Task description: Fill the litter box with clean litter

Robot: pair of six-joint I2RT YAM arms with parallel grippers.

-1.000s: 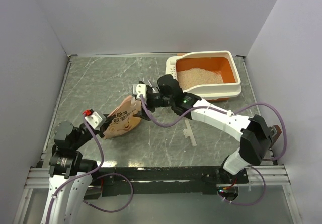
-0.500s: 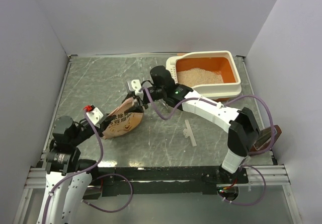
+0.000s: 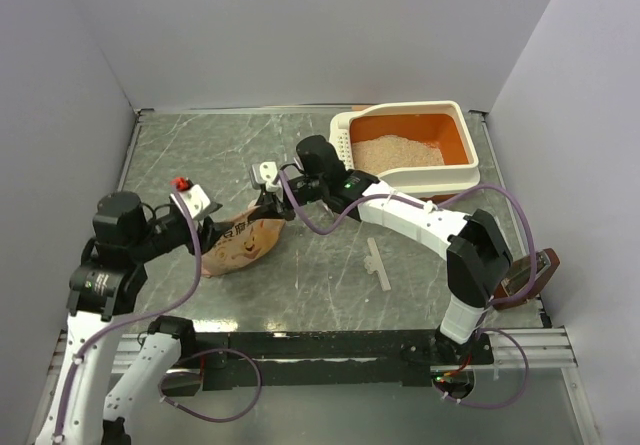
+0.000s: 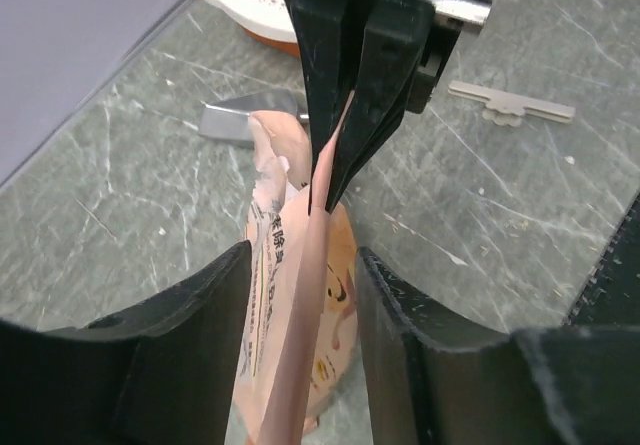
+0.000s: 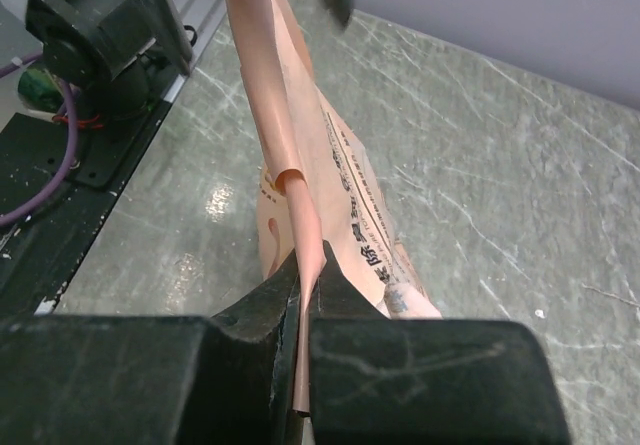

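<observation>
Litter box (image 3: pixel 440 178) sits at the desk's (image 3: pixel 200 155) far right corner, litter (image 3: pixel 395 152) heaped in its basin. Bag (image 3: pixel 245 245) is left of centre; right tool (image 5: pixel 310 255) is clamped on its top edge, left tool (image 4: pixel 305 265) has fingers apart, one either side of the bag.

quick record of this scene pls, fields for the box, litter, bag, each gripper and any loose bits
litter box: far right corner of the table, orange basin partly filled
litter: pale heap inside the box
bag: tan, printed, left of centre between the grippers
right gripper: shut on the bag's edge
left gripper: open, jaws apart either side of the bag
loose items: grey scoop beyond the bag; white strip near centre
</observation>
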